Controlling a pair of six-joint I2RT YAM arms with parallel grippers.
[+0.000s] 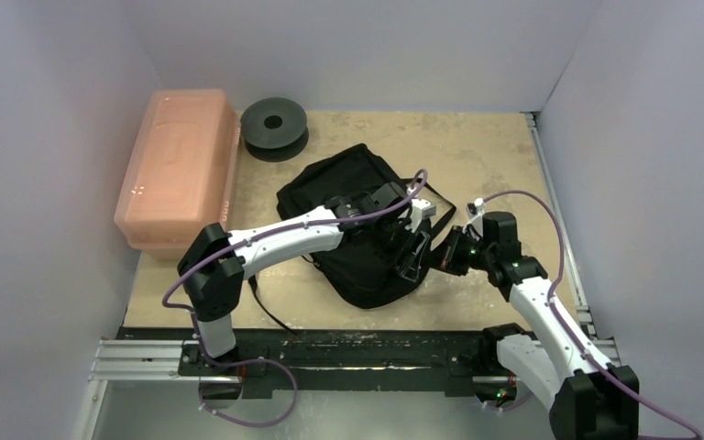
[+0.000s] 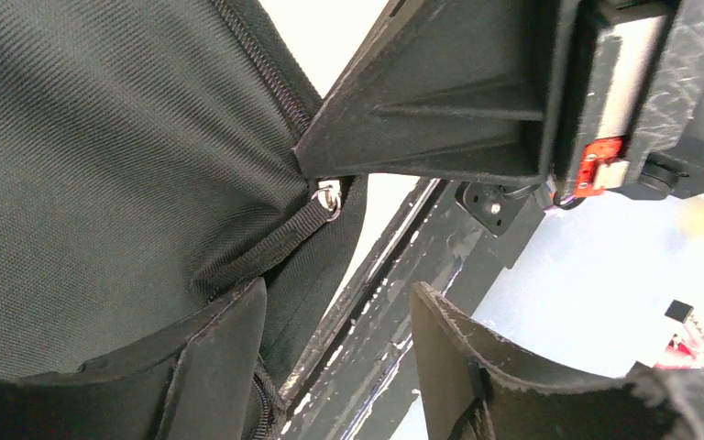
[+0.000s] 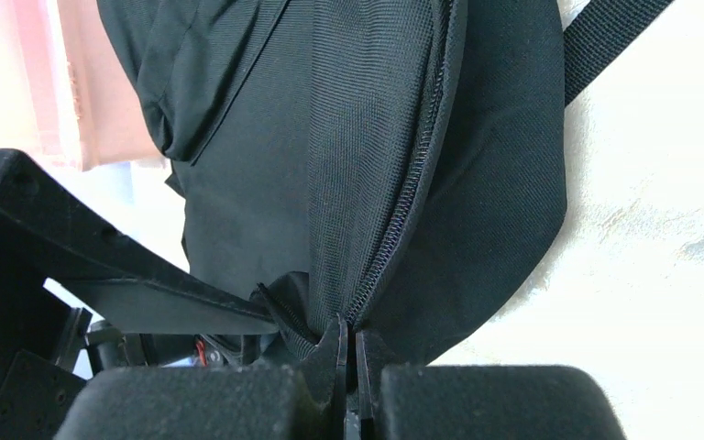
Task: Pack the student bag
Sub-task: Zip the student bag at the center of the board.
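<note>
The student bag is a black fabric backpack lying in the middle of the table. My left gripper hangs over its right side with the jaws open and nothing between them. In the left wrist view the left gripper has its left finger against the bag fabric, below a zip pull with a webbing tab. My right gripper is shut on the bag's edge. In the right wrist view the right gripper pinches the fabric at the zip line.
A pink translucent box stands at the back left, and a black round spool lies beside it. A black strap trails from the bag toward the front rail. White walls enclose the table on three sides.
</note>
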